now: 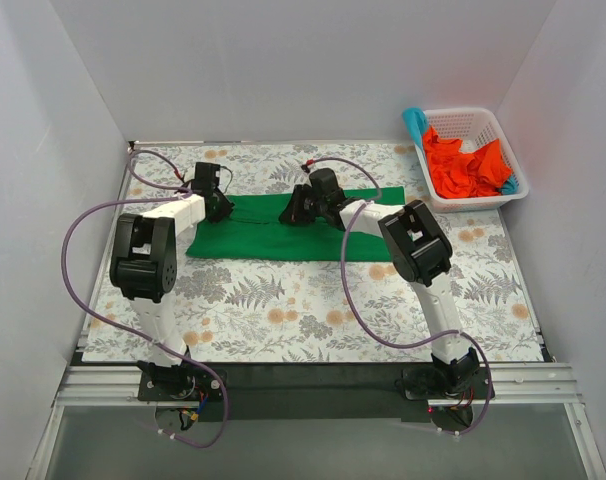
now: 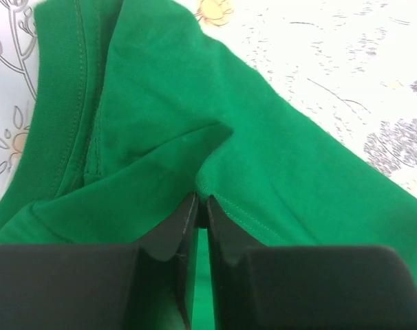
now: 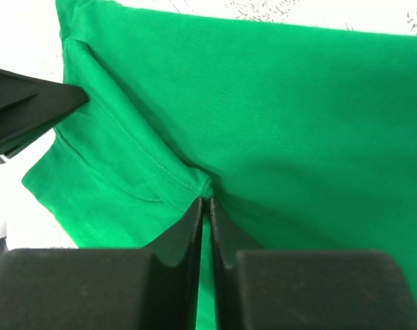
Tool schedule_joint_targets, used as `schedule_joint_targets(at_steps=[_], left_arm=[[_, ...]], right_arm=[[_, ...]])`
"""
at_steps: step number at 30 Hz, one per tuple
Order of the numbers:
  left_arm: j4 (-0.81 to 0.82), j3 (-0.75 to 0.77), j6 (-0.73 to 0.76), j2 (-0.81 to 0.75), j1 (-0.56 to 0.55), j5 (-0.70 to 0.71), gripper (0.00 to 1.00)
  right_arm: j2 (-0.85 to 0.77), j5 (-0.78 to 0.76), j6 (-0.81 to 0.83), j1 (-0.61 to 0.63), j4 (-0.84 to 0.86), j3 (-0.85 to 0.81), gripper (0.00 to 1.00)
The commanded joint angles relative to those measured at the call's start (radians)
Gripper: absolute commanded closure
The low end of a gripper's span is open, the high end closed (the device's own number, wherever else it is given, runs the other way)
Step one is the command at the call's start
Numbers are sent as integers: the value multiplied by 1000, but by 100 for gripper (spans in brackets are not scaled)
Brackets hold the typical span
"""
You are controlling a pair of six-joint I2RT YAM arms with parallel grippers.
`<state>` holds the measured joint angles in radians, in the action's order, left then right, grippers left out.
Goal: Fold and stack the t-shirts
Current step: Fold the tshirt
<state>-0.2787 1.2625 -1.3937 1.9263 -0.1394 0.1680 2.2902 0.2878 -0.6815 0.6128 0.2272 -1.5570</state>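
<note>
A bright green t-shirt (image 1: 283, 240) lies spread across the middle of the table. My left gripper (image 1: 219, 205) is at its left end, shut on a pinched fold of the green cloth (image 2: 203, 185) beside the collar seam (image 2: 91, 103). My right gripper (image 1: 295, 208) is over the shirt's middle, shut on a hemmed fold of the same shirt (image 3: 205, 185). Orange-red t-shirts (image 1: 463, 165) and a teal-blue one (image 1: 415, 122) lie heaped in the basket at the far right.
The white lattice basket (image 1: 473, 203) stands at the table's far right corner. The floral tablecloth (image 1: 283, 310) covers the table. White walls close in the left, back and right sides. Purple cables loop beside both arms.
</note>
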Motion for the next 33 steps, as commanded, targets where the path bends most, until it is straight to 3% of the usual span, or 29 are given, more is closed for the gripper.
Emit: schedule_joint_targets(at_steps=[1,4,5,9,11,15,19,21,25,33], left_arm=[[24,29,-25,8,11,5,91],[30,28,-25,-9,11,-7,72],[32,26,-25,-21,11,-5,57],[24,15,-13,-114,11,10,25],[3,-9,-16,-202,11,21,22],[-53,-113,-63,-358,11,62,23],[-57,-247,-106,-450,12,87,41],[-59,-303,-119,-463,15,77,45],[-56,-383,-175,-451,34,94,60],[-85,-525,-318,-461,90,88,69]], right_arm=[[5,10,20,-11,12,-40,84],[-23,-1,51,-22,11,-32,73],[-35,-6,62,-30,9,-28,70],[-154,-44,161,-47,-34,12,62],[-208,-84,203,-56,-95,55,58],[-407,-147,263,-77,-149,231,55],[-550,-119,261,-160,-158,434,55],[-613,-105,264,-195,-163,536,55],[-690,-85,258,-315,-161,682,56],[-721,-72,228,-524,-155,876,58]])
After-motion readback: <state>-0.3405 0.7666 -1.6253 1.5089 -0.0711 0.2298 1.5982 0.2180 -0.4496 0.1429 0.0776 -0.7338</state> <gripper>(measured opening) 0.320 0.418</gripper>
